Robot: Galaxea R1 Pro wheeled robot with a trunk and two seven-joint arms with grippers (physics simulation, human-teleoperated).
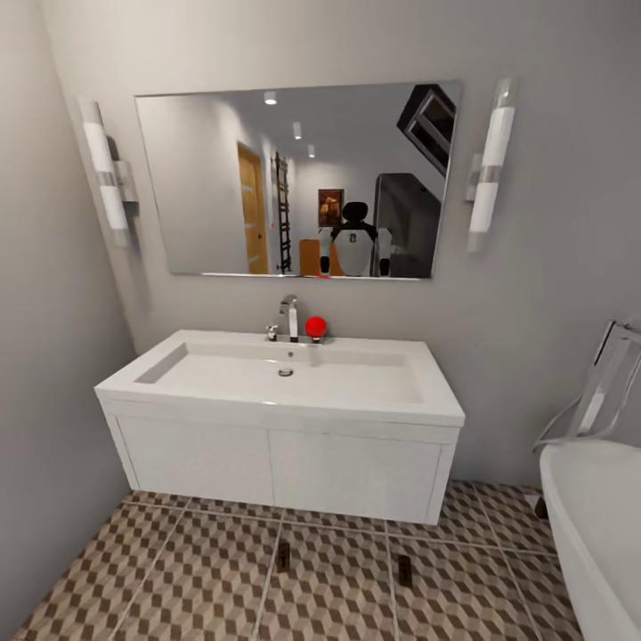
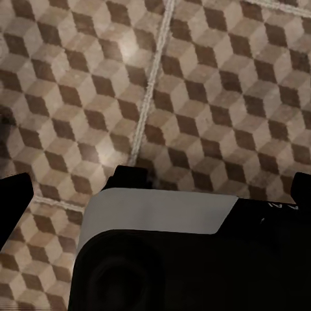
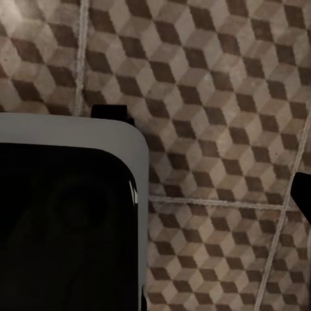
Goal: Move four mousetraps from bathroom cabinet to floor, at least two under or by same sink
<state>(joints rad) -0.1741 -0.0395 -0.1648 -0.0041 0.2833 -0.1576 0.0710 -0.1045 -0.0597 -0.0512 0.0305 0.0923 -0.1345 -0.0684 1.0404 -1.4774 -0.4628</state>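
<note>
The bathroom floor [image 1: 205, 579] is laid in large square tiles with a brown, beige and cream cube pattern and pale grout lines. Two mousetraps lie flat on it just in front of the sink [image 1: 285, 392] vanity, one [image 1: 283, 557] on a grout line left of centre and the other [image 1: 404, 570] to its right, well apart. At the right the white bathtub [image 1: 596, 525] stands on the same tiles.
</note>
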